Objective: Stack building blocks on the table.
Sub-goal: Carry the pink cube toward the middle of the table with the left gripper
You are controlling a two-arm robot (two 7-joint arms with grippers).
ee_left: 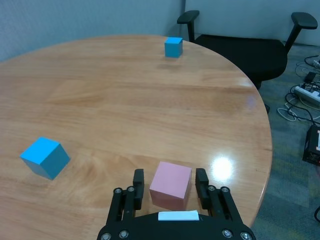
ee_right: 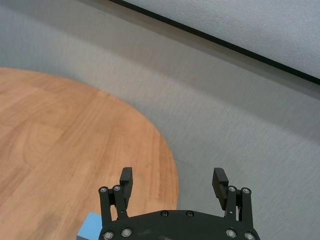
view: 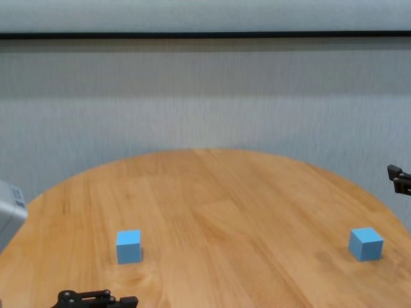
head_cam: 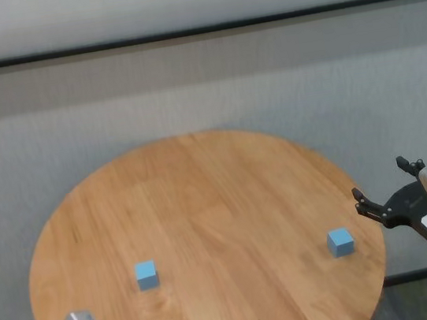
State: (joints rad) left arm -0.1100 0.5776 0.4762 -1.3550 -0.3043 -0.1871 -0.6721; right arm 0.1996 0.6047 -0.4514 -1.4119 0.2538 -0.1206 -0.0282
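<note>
2 blue blocks (head_cam: pixel 145 274) lie apart; left hand (ee_left: pixel 170 184) loosely brackets pink block (ee_left: pixel 171 185).

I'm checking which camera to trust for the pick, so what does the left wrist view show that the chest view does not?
Only the left wrist view shows the pink block sitting on the table between the fingers of the left gripper, with small gaps either side, plus an office chair and floor cables beyond the table.

Only the chest view shows a tip of the right gripper at the right edge.

Both show the two blue blocks, well apart, unstacked.
</note>
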